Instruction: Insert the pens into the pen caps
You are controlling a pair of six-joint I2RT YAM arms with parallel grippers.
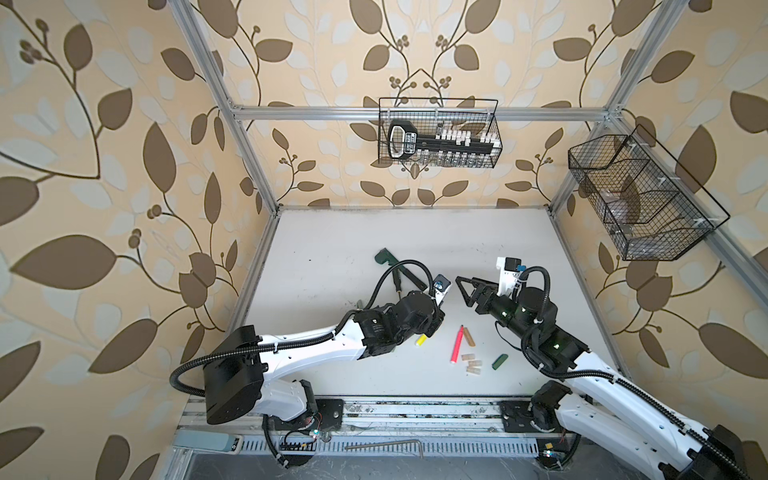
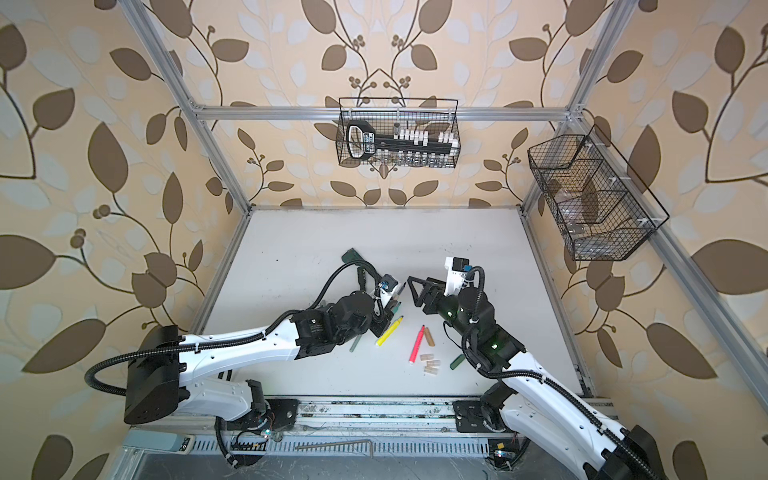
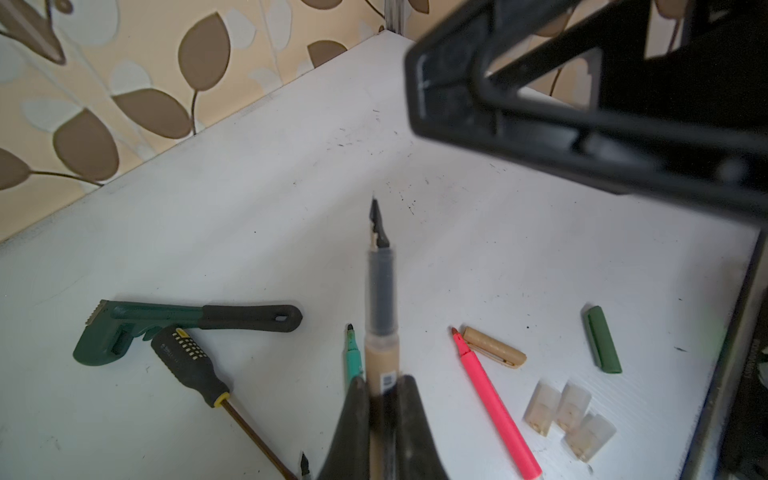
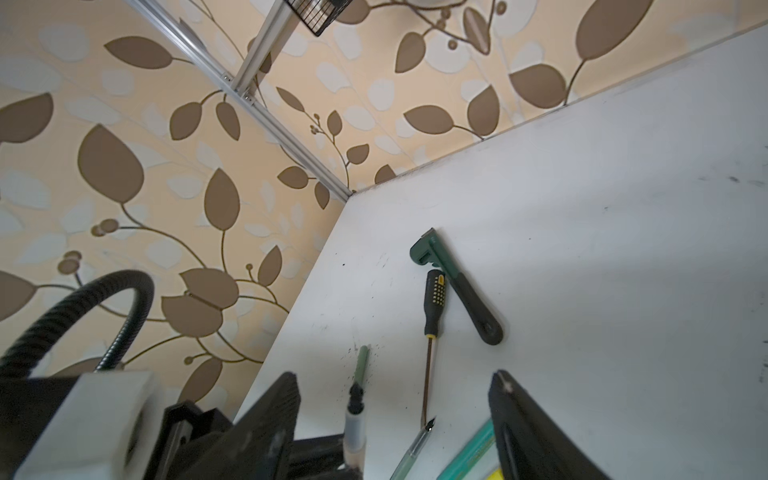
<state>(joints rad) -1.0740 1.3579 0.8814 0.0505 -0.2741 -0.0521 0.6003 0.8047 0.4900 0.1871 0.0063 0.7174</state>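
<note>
The left tool point(image 3: 382, 395) was clamped on the gold-brown pen point(image 3: 380, 316), nib held out toward the right tool point(image 4: 395, 382), whose jaws stood apart and empty, presumably ready to grip the pen, whose gold-brown cap point(image 3: 494, 347) lay on the desk point(image 3: 249, 208) beside the neon pink pen point(image 3: 494, 403).

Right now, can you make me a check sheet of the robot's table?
Surface: white table, small dark specks.
Job's things: brown pen held; pink pen, yellow pen, teal pen loose; brown cap, green cap, three pale caps loose.
Clutter: wrench, screwdriver; hex key on front rail.
Fingers: left fingers shut on brown pen; right fingers open, empty.
Cables: black hoses loop over both wrists.
Surroundings: back basket, side basket on frame; leafy wallpaper.
</note>
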